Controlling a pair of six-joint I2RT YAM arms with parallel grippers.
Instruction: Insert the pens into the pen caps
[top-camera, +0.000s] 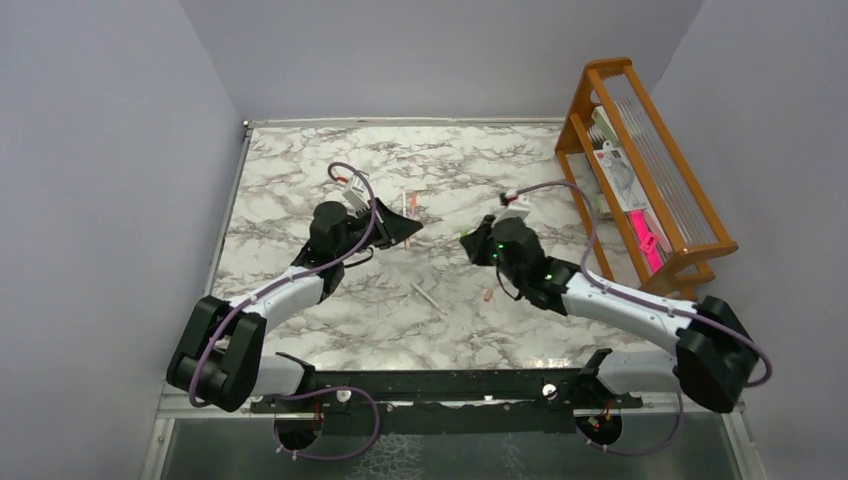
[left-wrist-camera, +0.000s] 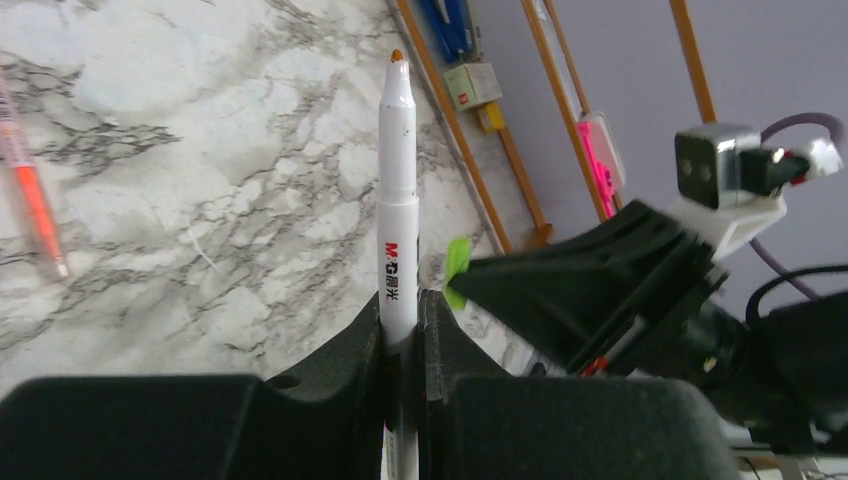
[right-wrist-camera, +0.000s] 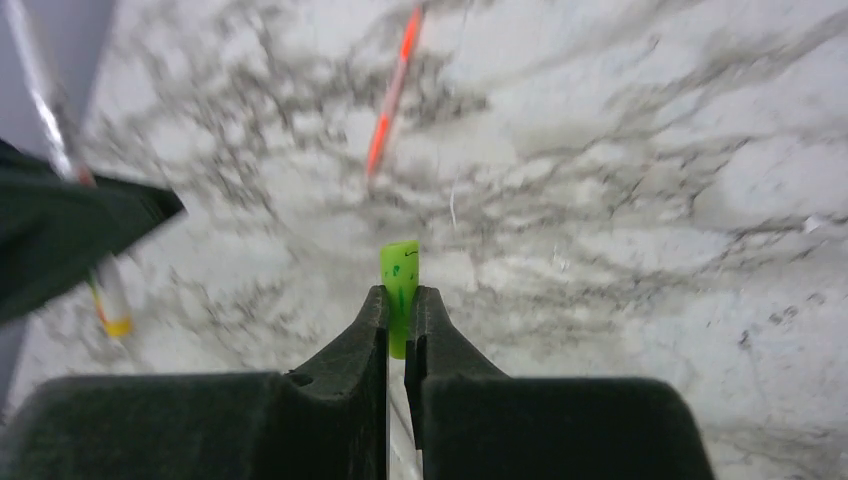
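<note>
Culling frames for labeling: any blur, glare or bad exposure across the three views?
Right wrist: marble table and orange-red pen smeared by motion blur, green cap in the right gripper is fairly crisp. Left wrist: sharp, print on the white pen readable, left gripper body underexposed. Top external: even light, no glare, sharp.

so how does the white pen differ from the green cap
The white pen is long and slim; the green cap is short and stubby. The pen sits in the left gripper, the cap in the right gripper. Both are clamped between shut jaws, sticking out past the fingertips.
</note>
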